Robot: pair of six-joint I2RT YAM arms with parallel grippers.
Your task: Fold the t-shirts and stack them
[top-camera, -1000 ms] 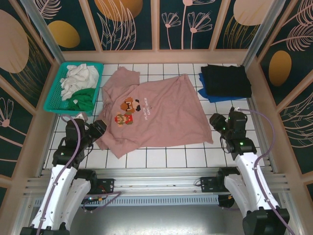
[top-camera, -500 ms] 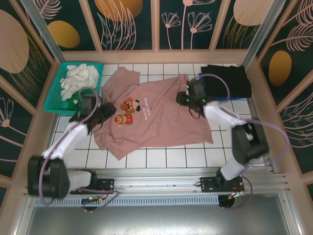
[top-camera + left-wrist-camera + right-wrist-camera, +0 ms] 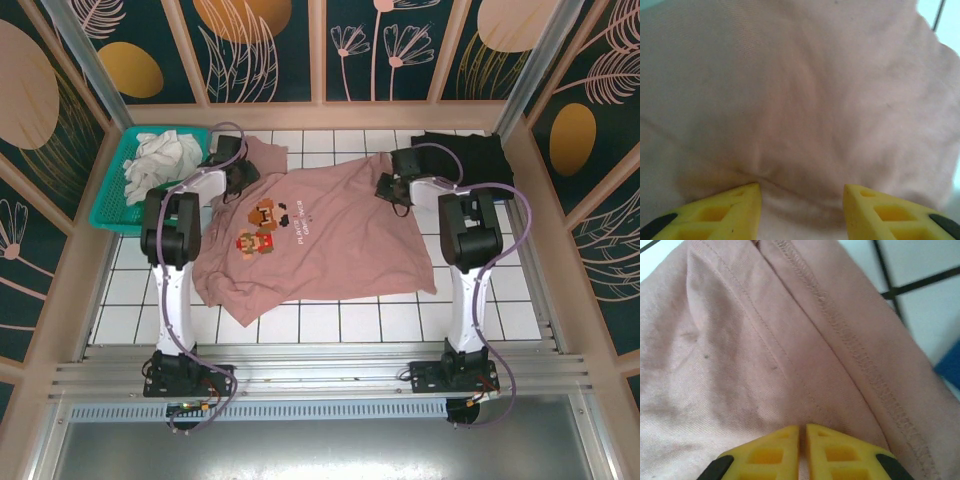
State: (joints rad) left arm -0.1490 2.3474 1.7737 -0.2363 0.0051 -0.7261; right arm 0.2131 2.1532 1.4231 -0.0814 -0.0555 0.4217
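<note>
1. Top external view: the dusty-pink t-shirt (image 3: 330, 250) is lying spread out, print up, on the tiled table (image 3: 340, 322), with no fold in it yet.
   - The left pincer (image 3: 236, 172) is pressing on its far left corner and the right pincer (image 3: 392, 190) on its far right corner. The rest of the cloth is stretching nearward from both.
   - Left of the left pincer, a teal basket (image 3: 108, 212) is holding a crumpled white t-shirt (image 3: 160, 158) and a green t-shirt (image 3: 178, 203).
   - Right of the right pincer, a black t-shirt (image 3: 470, 160) is lying folded.
   - I judge the task to be roughly midway: a stack is begun, the pink shirt's fold is only starting, and two shirts are waiting.

2. Left wrist view: this close view is giving the jaw gap, which the overhead view is too coarse to show.
   - The yellow fingers (image 3: 725, 217) are standing about half apart.
   - Pink cloth is bulging up in a ridge between them.
   - Nothing looks clamped.

3. Right wrist view: here the fingers (image 3: 765, 455) are standing almost together, with only a thin slit between them.
   - They are seemingly pinching a thin fold of the pink shirt, just left of its stitched hem (image 3: 850, 335).
   - Right of the pincer, bare tile and a blue t-shirt (image 3: 949, 367) corner are peeking in. I take it to be lying under the black one.
</note>
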